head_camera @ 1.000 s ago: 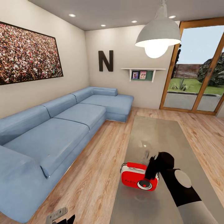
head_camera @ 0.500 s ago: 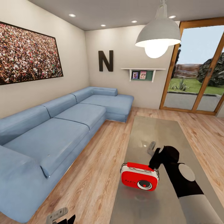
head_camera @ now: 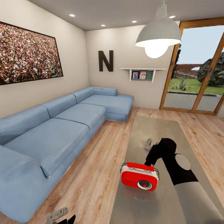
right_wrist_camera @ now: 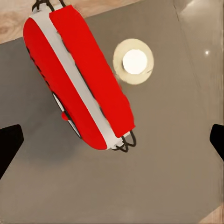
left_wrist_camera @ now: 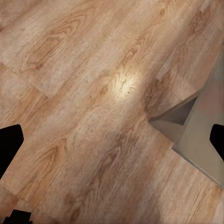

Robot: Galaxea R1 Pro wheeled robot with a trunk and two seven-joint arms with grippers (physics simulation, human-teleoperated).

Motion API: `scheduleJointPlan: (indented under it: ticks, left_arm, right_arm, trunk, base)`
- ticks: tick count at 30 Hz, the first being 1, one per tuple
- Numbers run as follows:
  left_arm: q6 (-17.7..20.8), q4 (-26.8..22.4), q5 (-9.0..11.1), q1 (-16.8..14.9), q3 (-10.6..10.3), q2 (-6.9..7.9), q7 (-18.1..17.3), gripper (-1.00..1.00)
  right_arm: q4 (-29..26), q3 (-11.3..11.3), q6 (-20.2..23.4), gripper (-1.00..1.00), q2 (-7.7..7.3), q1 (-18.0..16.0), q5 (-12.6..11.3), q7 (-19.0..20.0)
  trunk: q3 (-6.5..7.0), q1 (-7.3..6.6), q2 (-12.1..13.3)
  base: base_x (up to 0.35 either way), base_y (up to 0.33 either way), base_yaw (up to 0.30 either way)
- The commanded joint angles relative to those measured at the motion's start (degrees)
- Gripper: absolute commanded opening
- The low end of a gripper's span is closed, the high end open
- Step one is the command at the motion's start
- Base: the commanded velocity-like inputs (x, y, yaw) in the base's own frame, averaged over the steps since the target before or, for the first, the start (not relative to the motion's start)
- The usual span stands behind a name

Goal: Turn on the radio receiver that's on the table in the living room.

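radio [head_camera: 139, 178]: red, white trim, upright on the near part of the desk [head_camera: 155, 130], dial facing the camera; seen from above in the right wrist view [right_wrist_camera: 79, 74], with a lamp reflection [right_wrist_camera: 134, 61] on the glossy top beside it.
right pincer [head_camera: 148, 144]: above and just behind the radio, apart from it; fingers spread wide, released, grasping nothing.
left pincer [head_camera: 59, 216]: at the bottom edge of the head view, over the wood floor [left_wrist_camera: 79, 93], beside a desk corner [left_wrist_camera: 196, 130]; released.
sofa [head_camera: 56, 124]: blue, left of the desk.
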Motion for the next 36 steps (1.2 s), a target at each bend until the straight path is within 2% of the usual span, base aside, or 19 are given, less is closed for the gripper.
scheduleJointPlan:
  ticks: [1, 5, 11, 14, 18, 24, 36]
  left_arm:
    - [0.0, 0.01, 0.0, 0.02, 0.0, 0.0, 0.0, 1.0]
    - [0.0, 0.01, -0.01, 0.01, 0.0, 0.0, 0.0, 1.0]
    - [0.0, 0.25, -0.01, 0.02, -0.01, -0.03, 0.02, 1.0]
    - [0.0, 0.43, -0.01, 0.0, 0.0, -0.02, 0.04, 1.0]
    - [0.0, 0.47, -0.01, 0.01, 0.0, 0.0, 0.03, 1.0]
    - [0.0, 0.48, -0.01, 0.0, 0.0, 0.0, 0.07, 1.0]
    - [-0.01, 0.48, -0.08, 0.01, 0.0, -0.06, 0.11, 1.0]
  right_arm:
    - [0.09, 0.01, 0.01, 1.0, 0.01, -0.31, -0.02, 0.09]
    - [1.88, -0.04, 0.03, 1.0, -0.01, -2.09, -0.06, 0.45]
    - [8.41, -0.29, -0.05, 1.0, -0.46, -5.29, -0.07, 0.7]
    - [13.7, -0.31, -0.07, 1.0, -0.48, -7.45, -0.07, 0.71]
    - [17.33, -0.27, -0.19, 1.0, -0.45, -9.05, -0.08, 0.71]
    - [18.59, -0.24, -0.28, 1.0, -0.47, -11.19, 0.01, 0.69]
    - [18.32, -0.1, -0.49, 1.0, -0.49, -12.11, 0.27, 0.11]
  trunk:
    - [0.0, 0.0, 0.0]
    - [0.0, 0.0, 0.0]
    - [0.0, 0.0, 0.0]
    - [0.0, 0.0, 0.0]
    - [0.0, 0.0, 0.0]
    - [0.0, 0.0, 0.0]
    - [0.0, 0.0, 0.0]
  base:
    - [0.0, 0.0, 0.0]
    - [0.0, 0.0, 0.0]
    - [0.0, 0.0, 0.0]
    - [0.0, 0.0, 0.0]
    - [0.0, 0.0, 0.0]
    - [0.0, 0.0, 0.0]
    - [0.0, 0.0, 0.0]
